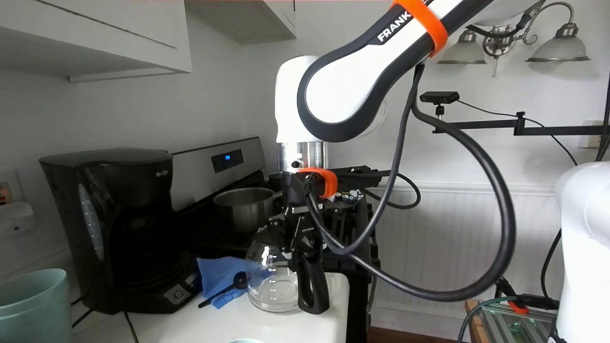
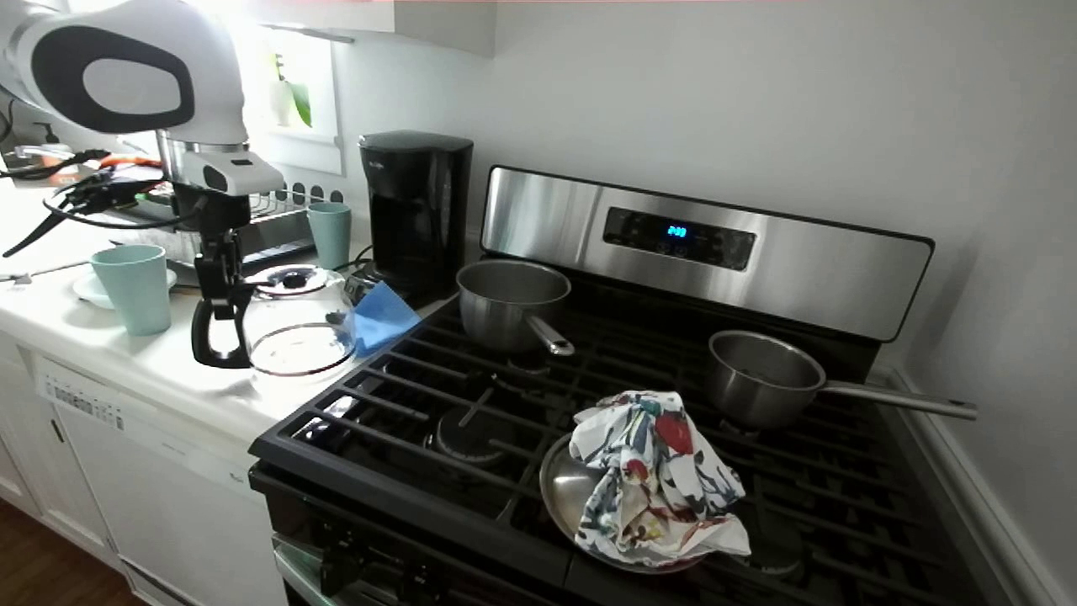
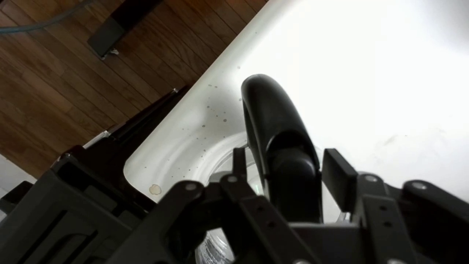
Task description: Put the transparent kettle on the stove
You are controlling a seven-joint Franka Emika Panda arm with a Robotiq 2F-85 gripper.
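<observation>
The transparent kettle stands upright on the white counter beside the stove; its clear round body [image 1: 274, 288] [image 2: 299, 347] shows in both exterior views, with its black handle toward my arm. My gripper [image 1: 301, 250] [image 2: 221, 305] points straight down over the handle. In the wrist view the gripper [image 3: 284, 157] is open, one finger on each side of the handle [image 3: 271, 110], with a visible gap on the left and a narrow one on the right. The glass is mostly hidden behind the fingers there. The stove [image 2: 404, 501] has dark grates and a steel back panel [image 1: 195, 174].
Two metal pots [image 2: 505, 307] [image 2: 761, 383] stand on the rear grates. A pan [image 2: 562, 484] with a floral cloth [image 2: 656, 480] lies on the front right burner. A blue cloth [image 1: 221, 274], black scoop [image 1: 240, 281], black coffee maker [image 1: 114, 190] and teal cups [image 2: 135, 290] are on the counter.
</observation>
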